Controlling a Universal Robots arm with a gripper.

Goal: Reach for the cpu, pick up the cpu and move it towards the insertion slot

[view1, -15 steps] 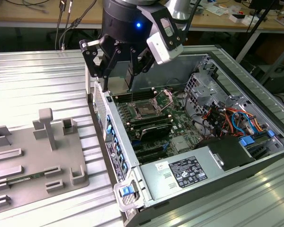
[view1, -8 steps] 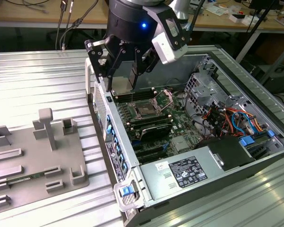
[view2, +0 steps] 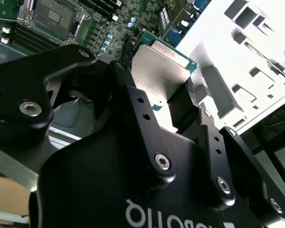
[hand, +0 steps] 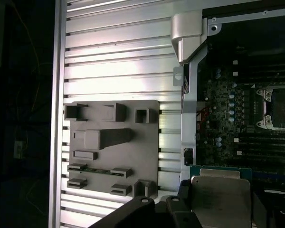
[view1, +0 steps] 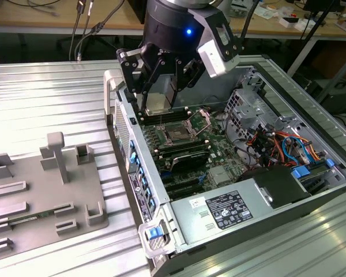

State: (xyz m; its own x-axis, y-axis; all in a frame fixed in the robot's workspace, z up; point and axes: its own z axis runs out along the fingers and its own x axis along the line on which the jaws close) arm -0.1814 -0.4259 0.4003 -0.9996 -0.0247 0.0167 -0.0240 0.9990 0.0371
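pincer [view1: 160, 86] hangs over the open pc case [view1: 265, 190], clamped on the cpu [view1: 159, 103], black fingers [view1: 139, 75] pressing its opposite edges. cpu is lifted off everything, in the air above the motherboard [view1: 219, 173], near the case wall on the exterior view's left. in the second wrist view the cpu [view2: 159, 71] shows silvery top and thin green rim, a finger pad [view2: 183, 111] against one side; in the first wrist view the cpu [hand: 221, 199] sits between the pincer arms with the board under it. slot [view1: 177, 134] lies on the board just below and a bit toward the exterior view's right of the cpu, dark centre, shiny frame, bracket [view1: 200, 118] flipped up beside it; cpu is not touching it. slot also seen in the second wrist view [view2: 54, 16] and first wrist view [hand: 278, 107], apart from the cpu. grey tray [view1: 43, 190] with square recesses sits on the ribbed metal surface [view1: 57, 92] outside the case, on the exterior view's left. white labelled box [view1: 222, 210] sits at the near end of the case.
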